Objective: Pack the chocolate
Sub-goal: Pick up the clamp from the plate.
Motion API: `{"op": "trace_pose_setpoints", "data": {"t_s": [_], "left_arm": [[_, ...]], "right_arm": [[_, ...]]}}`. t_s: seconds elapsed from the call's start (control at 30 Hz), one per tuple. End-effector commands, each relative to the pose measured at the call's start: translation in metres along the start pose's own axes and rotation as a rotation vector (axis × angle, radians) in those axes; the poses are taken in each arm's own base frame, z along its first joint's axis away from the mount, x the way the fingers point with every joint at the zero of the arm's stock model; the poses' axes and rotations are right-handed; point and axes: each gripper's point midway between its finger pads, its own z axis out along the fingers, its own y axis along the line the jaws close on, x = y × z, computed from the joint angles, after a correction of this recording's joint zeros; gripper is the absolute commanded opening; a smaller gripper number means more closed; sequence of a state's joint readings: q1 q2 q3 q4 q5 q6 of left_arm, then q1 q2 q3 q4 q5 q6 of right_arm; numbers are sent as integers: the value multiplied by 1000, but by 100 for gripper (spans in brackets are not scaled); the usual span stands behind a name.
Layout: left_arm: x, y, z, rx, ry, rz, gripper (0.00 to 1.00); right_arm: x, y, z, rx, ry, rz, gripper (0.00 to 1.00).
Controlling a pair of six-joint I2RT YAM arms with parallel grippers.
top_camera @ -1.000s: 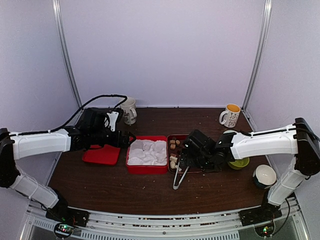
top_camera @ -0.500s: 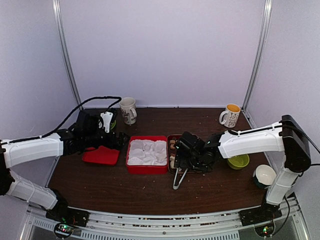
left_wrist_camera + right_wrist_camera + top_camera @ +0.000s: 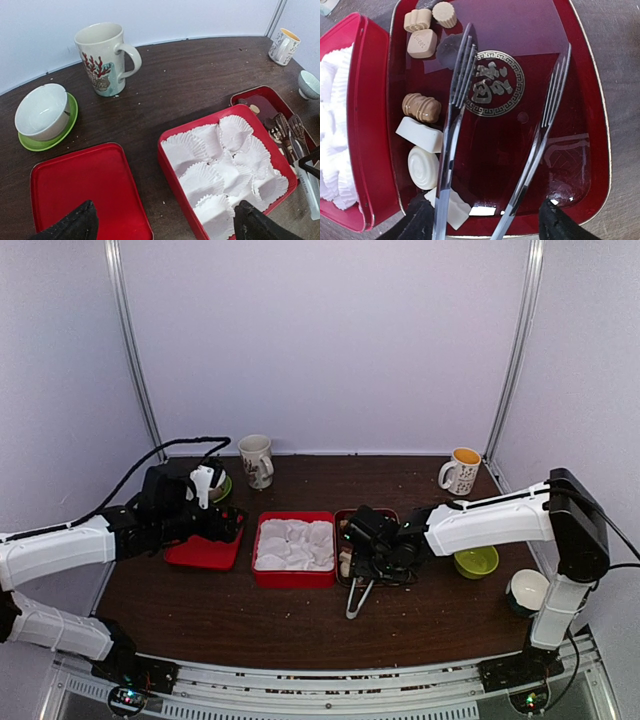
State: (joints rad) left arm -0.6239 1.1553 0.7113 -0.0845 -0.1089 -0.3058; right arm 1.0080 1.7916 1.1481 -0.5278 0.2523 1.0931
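Several pieces of chocolate (image 3: 421, 107), tan, brown, dark and white, lie along the left side of a dark red tray (image 3: 580, 100). Metal tongs (image 3: 457, 100) rest in that tray, tips pointing away from me. My right gripper (image 3: 487, 225) hangs low over the tongs' handle end, open. Both tong arms run between its fingers: the left arm lies close to the left finger, the right arm well clear of the right one. A red box (image 3: 172, 170) lined with white paper cups sits left of the tray. My left gripper (image 3: 162, 227) is open and empty above the gap between box and red lid (image 3: 85, 190).
A reindeer mug (image 3: 102, 57) and a white bowl on a green saucer (image 3: 42, 110) stand behind the lid. At the right are a yellow-lined mug (image 3: 462, 470), a green bowl (image 3: 477, 563) and a white bowl (image 3: 530, 590).
My right gripper slid left over the tray onto the tongs and its jaws narrowed somewhat. The left arm drew back to the left, still open.
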Motion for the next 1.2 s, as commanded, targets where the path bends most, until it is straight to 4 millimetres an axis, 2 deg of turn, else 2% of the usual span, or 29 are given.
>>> {"op": "trace_pose_setpoints", "data": {"t_s": [0.0,0.13,0.3,0.37,0.6,0.93,1.17], "left_arm": [[1,12,-8,-66,-10,32,97],[0,15,-13,-79,-20,30,97],[0,17,-16,-88,-21,29,97],[0,17,-17,-87,-20,28,97],[0,16,-16,-81,-15,27,97],[4,16,-15,-82,-2,26,97],[5,17,-14,-92,18,38,97]], "right_arm": [[-11,-5,-2,25,-35,-18,67],[-19,-2,-11,5,-57,-85,66],[-24,-1,-22,-40,-82,-118,79],[-26,-3,-25,-38,-90,-104,80],[-19,-20,-20,15,-76,-47,61],[-5,-29,5,48,-16,-2,57],[1,-26,17,3,34,31,45]]}}
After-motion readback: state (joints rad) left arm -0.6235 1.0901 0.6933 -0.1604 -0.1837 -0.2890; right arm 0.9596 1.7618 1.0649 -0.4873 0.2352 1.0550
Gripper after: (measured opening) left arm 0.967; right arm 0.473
